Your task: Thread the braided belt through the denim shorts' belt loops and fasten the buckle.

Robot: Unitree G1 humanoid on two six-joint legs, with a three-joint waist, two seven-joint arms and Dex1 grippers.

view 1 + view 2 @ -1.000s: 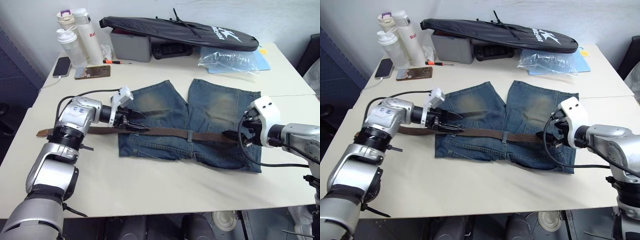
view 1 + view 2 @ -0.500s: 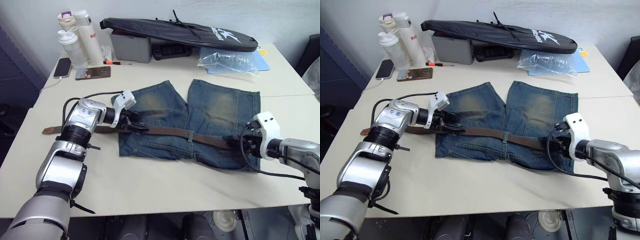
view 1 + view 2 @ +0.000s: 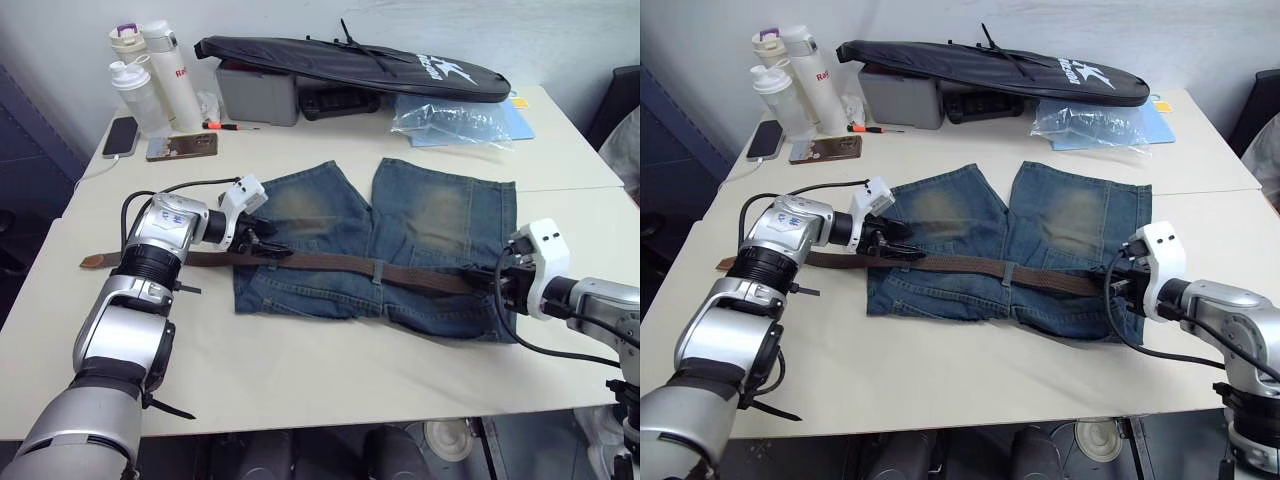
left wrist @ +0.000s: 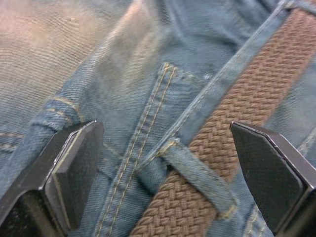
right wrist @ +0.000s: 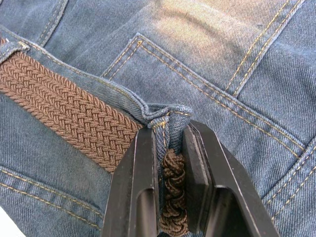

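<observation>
two pincers work at the denim shorts (image 3: 375, 245), which lie flat on the counter (image 3: 330, 370). the braided belt (image 3: 330, 264) runs along the shorts' waistband, its tan end sticking out past the shorts' edge near the left arm. the left pincer (image 4: 165, 163) is spread wide around a belt loop (image 4: 197, 173) with the belt under it. the right pincer (image 5: 170, 143) is clenched on the belt and denim at the shorts' opposite edge.

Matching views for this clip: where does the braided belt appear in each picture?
Left eye view: braided belt runs across the denim shorts along the waistband.
Right eye view: same band.
Left wrist view: under a belt loop.
Right wrist view: belt entering the right gripper.
Shared landmark: the waistband.
</observation>
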